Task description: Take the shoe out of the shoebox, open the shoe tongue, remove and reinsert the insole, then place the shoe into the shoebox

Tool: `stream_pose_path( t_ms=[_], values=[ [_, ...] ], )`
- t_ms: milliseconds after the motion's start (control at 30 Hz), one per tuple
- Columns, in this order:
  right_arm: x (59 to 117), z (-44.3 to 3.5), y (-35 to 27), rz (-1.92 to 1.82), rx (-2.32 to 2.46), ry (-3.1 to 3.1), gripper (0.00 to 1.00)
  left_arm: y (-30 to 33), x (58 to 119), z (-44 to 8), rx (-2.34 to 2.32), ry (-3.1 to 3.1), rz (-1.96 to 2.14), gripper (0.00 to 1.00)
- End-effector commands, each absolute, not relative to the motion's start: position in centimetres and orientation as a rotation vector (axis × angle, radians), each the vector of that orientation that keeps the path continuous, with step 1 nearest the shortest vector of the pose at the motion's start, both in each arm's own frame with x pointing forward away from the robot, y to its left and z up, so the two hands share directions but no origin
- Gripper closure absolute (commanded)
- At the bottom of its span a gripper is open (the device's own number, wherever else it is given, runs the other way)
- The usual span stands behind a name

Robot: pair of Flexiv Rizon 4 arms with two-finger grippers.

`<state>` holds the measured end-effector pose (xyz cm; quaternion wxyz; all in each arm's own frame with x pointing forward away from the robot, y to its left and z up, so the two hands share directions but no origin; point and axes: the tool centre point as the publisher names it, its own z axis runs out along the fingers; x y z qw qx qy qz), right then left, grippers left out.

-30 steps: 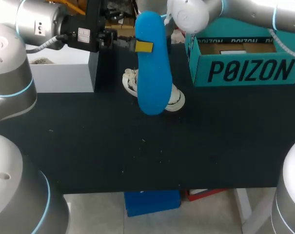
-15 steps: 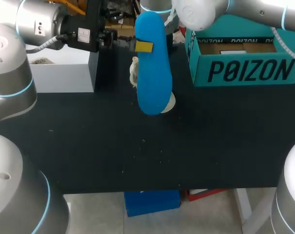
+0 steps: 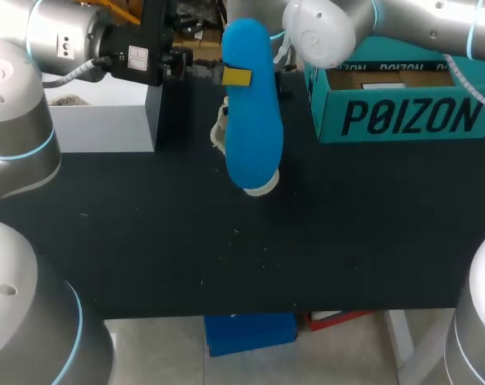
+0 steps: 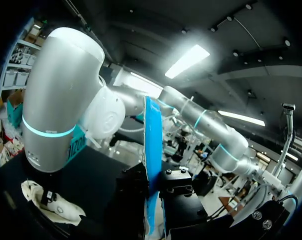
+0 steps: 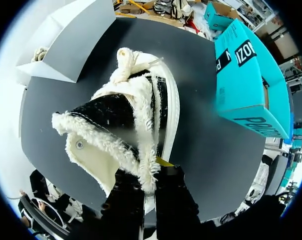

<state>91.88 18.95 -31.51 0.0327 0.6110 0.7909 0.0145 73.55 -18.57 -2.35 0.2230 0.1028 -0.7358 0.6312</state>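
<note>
the left gripper (image 3: 237, 77) is clenched on the blue insole (image 3: 252, 112), its fingers pinching the insole from both sides near one end. the insole hangs from that grip lengthwise above the table (image 3: 186, 249), broad face toward the head camera. in the left wrist view it runs edge-on, straight out between the fingers. the shoe (image 3: 262, 186) sits mostly hidden behind the insole in the head view, with only a pale sole edge and a bit of fleece showing past its sides.

the right gripper (image 5: 150, 172) is closed on the shoe's fleece-lined collar, one finger on each side of the rim. the shoe extends ahead of the fingers, black upper and white sole tilted, its opening toward the wrist camera. the right arm (image 3: 330, 28) reaches in over the back of the table to it.

the teal shoebox (image 3: 402, 112) stands open-topped beside the shoe at the table's right rear, apart from it. a white box (image 3: 98, 120) stands at the left rear.
</note>
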Motion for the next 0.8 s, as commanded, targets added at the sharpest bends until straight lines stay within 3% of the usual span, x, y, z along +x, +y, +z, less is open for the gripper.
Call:
stream_pose_path(
  t_ms=[33, 800],
  values=[
    [91.8, -32.4, 18.7, 0.069, 1.928, 2.408, 1.0, -18.7, 73.5, -2.5, 0.286, -2.032, 1.747, 1.0],
    [91.2, -36.7, 19.1, 0.087, 2.15, 2.251, 1.0, -18.7, 73.5, -2.5, 0.286, -2.032, 1.747, 1.0]
  ],
)
